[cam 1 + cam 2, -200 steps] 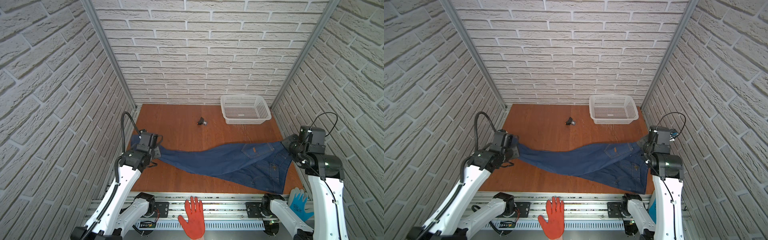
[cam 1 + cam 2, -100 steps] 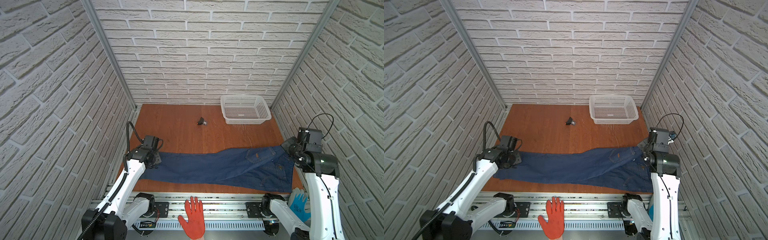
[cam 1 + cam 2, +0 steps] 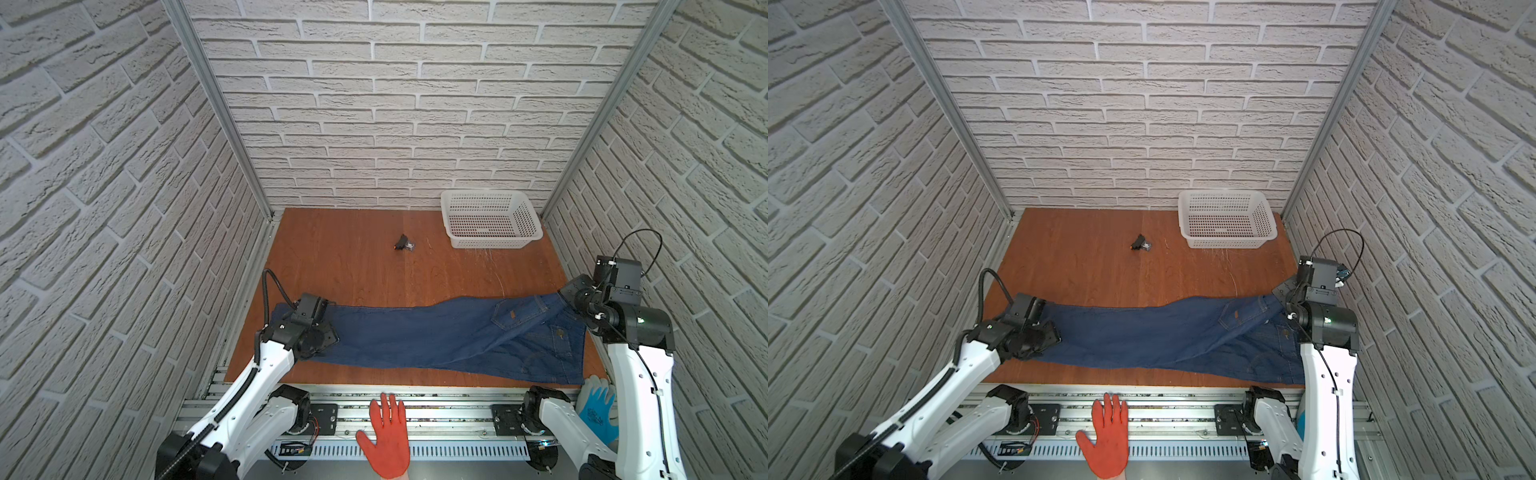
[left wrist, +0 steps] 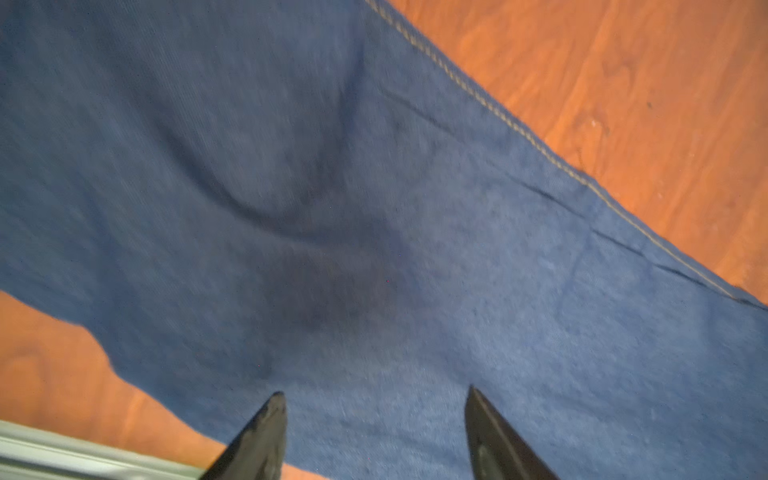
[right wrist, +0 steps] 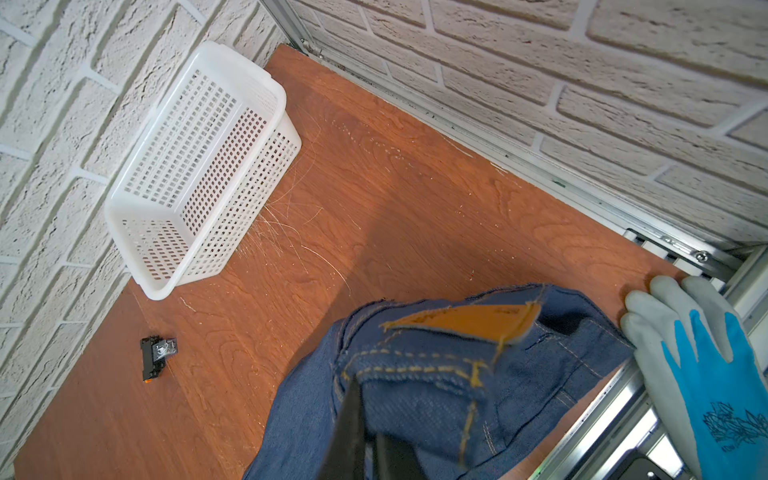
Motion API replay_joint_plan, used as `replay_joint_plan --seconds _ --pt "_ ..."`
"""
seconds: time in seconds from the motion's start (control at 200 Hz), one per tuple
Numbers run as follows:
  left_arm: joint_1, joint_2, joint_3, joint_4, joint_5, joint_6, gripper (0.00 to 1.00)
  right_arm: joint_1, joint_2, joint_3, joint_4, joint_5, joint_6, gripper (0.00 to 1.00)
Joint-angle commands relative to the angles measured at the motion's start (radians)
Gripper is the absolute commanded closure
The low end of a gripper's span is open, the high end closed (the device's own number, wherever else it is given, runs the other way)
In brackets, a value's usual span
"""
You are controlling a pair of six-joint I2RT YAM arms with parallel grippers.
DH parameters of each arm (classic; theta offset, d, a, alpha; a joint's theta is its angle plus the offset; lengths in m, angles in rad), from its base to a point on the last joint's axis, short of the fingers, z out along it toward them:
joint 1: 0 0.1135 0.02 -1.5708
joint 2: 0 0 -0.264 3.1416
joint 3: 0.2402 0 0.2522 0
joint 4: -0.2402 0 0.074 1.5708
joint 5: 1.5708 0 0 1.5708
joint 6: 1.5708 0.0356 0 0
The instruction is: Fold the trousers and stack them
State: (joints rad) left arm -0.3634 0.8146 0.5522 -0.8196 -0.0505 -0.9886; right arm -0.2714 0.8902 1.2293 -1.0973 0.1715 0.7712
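Observation:
The trousers are dark blue jeans lying stretched flat across the wooden table near its front edge in both top views, legs to the left, waist to the right. My left gripper is open just above the leg end, with bare denim between its fingers and nothing held. My right gripper is shut on the trousers' waistband, just below the tan waist patch. In a top view it sits at the table's right edge, holding the waist slightly bunched up.
A white mesh basket stands at the back right corner. A small black part lies mid-table behind the jeans. An orange-gloved hand rests on the front rail, and a blue-and-grey gloved hand lies flat at the front right corner.
The jeans, first held up between both grippers, have come down and forward to lie flat. My left gripper has opened and let go of the leg end. The right stays shut.

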Motion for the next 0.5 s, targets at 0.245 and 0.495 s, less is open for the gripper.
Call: replay_joint_plan --seconds 0.245,0.495 --pt "-0.193 -0.282 -0.177 -0.007 -0.188 -0.532 0.16 -0.013 0.009 -0.018 0.083 -0.046 0.005 0.95" --pt "-0.225 -0.24 -0.238 0.105 -0.214 -0.609 0.24 -0.024 0.007 -0.008 0.079 -0.049 -0.002 0.95"
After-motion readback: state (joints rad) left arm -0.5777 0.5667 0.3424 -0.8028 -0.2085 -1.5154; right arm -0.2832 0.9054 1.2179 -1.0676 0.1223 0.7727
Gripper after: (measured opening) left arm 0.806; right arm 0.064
